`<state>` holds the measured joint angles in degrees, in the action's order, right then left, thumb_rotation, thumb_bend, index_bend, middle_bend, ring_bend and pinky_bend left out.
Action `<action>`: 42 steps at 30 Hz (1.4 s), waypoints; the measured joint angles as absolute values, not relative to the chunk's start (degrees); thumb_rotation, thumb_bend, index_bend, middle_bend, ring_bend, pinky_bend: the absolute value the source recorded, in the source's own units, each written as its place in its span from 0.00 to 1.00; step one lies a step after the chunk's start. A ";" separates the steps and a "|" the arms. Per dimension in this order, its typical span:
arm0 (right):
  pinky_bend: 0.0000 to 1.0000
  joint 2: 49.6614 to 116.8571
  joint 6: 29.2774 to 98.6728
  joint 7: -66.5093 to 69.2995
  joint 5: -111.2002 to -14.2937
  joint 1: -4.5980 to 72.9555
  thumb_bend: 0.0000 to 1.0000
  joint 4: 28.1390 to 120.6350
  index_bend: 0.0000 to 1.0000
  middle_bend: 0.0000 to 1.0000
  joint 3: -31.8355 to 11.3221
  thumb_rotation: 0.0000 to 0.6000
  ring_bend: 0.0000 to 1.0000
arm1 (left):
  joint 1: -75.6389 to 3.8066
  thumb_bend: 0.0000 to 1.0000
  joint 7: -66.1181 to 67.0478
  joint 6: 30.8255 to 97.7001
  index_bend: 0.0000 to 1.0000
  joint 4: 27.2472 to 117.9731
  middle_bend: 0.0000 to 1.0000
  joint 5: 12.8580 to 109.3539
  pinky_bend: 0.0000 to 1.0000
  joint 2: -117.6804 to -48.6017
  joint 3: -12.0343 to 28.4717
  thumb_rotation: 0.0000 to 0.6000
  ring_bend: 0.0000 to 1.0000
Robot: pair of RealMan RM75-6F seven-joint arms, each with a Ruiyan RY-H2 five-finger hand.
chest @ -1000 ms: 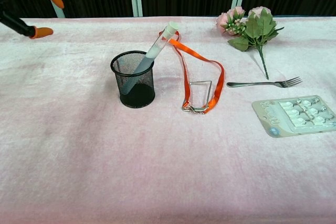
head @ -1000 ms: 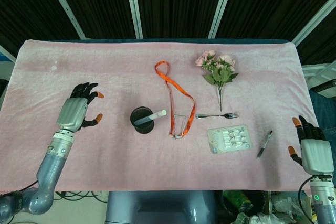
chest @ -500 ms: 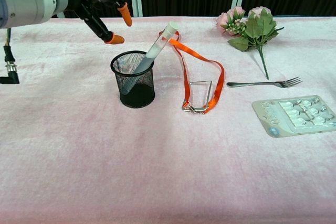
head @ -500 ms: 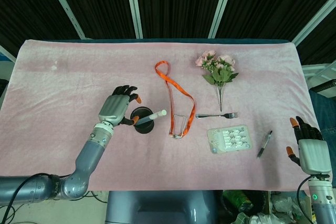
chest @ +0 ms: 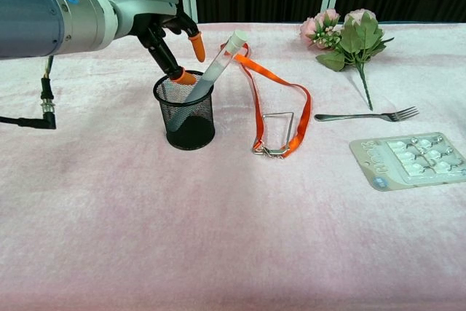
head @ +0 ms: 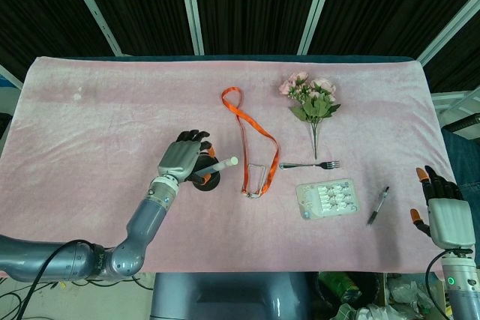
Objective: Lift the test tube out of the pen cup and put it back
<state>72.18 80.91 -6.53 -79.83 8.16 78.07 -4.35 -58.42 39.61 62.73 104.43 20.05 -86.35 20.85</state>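
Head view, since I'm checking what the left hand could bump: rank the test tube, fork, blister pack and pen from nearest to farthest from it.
From the left hand:
1. test tube, right beside the hand, leaning out of the pen cup.
2. fork, to the right, past the lanyard.
3. blister pack, farther right and nearer the front edge.
4. pen, farthest right.

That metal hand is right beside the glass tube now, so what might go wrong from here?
The test tube leans against the rim of the pen cup, so a nudge from the left hand might roll it round before the fingers close. The cup looks light and stands loose on the cloth; a sideways pull might tip it. The orange lanyard lies just behind the tube's top and might get caught.
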 measured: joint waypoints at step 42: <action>0.20 71.70 79.77 -4.53 -79.93 7.89 0.23 77.58 0.09 0.06 -5.26 1.00 0.15 | -62.64 0.34 37.53 60.54 0.45 97.93 0.14 18.45 0.00 -89.79 17.04 1.00 0.00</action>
